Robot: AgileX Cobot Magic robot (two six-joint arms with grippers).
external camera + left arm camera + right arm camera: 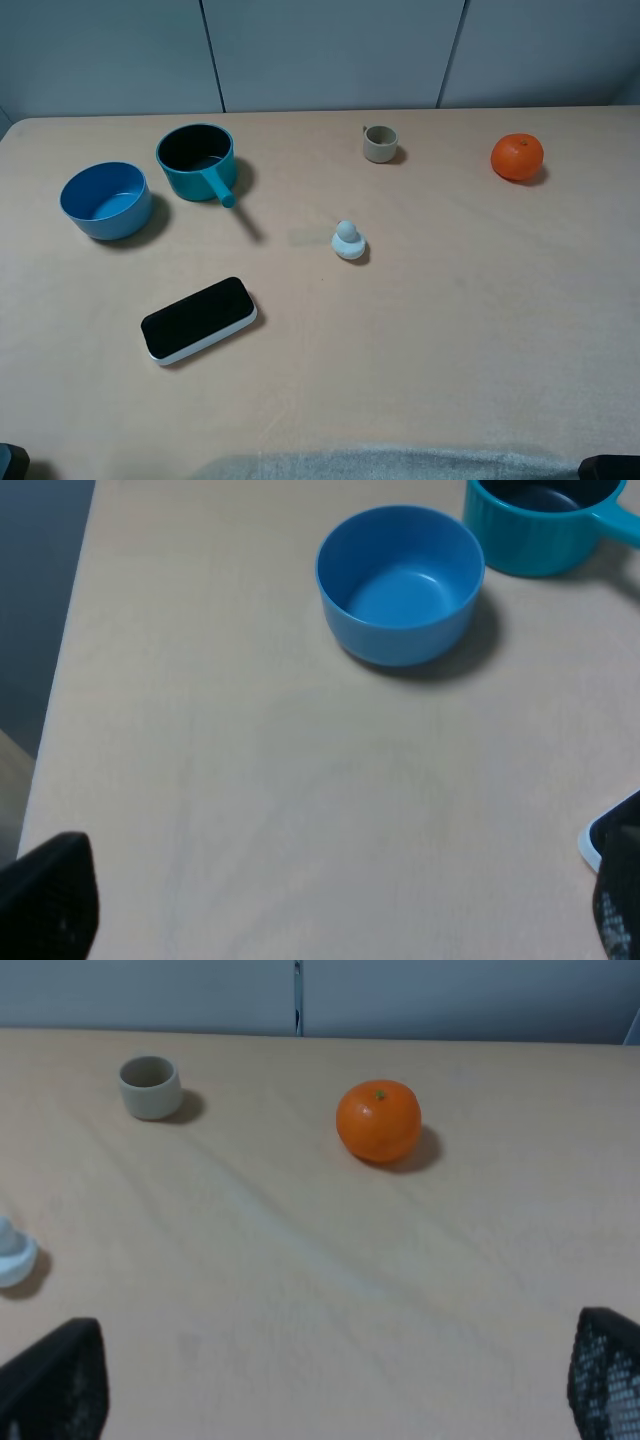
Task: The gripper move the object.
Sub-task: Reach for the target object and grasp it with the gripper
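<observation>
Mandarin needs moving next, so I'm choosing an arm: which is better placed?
Right. The mandarin lies on the table's right side, ahead of the open right pincer; the left wrist view misses it.

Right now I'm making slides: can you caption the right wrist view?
Open right gripper faces a mandarin resting on the table, with a grey cup and pale duck nearby.

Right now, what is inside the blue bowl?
The blue bowl looks empty: its bare blue floor shows. Its near rim hides a strip of the inner wall.
</observation>
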